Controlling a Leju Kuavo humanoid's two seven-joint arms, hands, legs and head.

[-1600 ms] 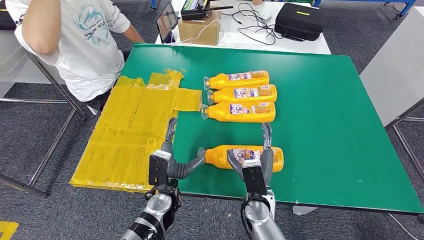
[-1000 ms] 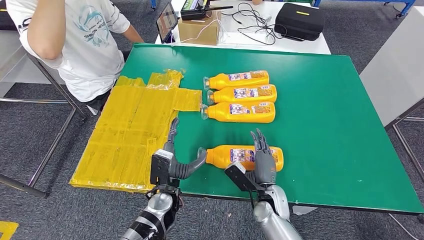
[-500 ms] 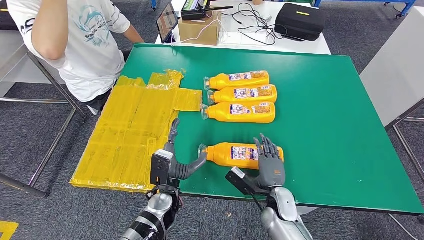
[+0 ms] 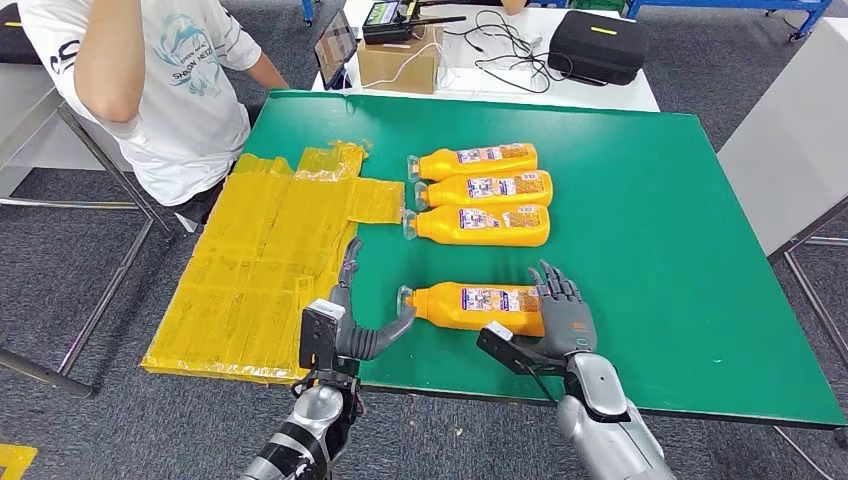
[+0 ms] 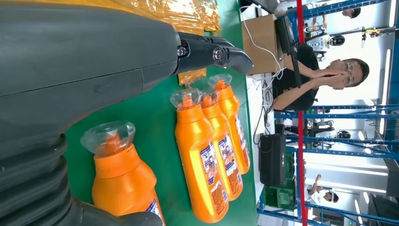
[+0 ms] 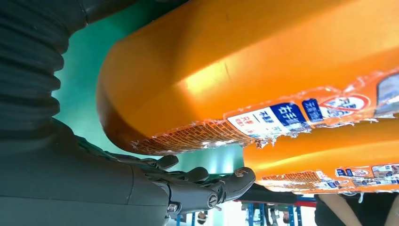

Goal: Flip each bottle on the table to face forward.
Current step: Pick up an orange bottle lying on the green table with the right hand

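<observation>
Head view, near bottle [image 4: 478, 306] lengthwise, cap leftward

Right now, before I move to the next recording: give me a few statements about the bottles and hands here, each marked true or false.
1. Four orange bottles lie on the green table. True.
2. The near bottle stands upright. False: it lies on its side.
3. The right hand is at the near bottle's base end. True.
4. The left hand grips a bottle in the row of three. False: it is by the near bottle's cap.
</observation>
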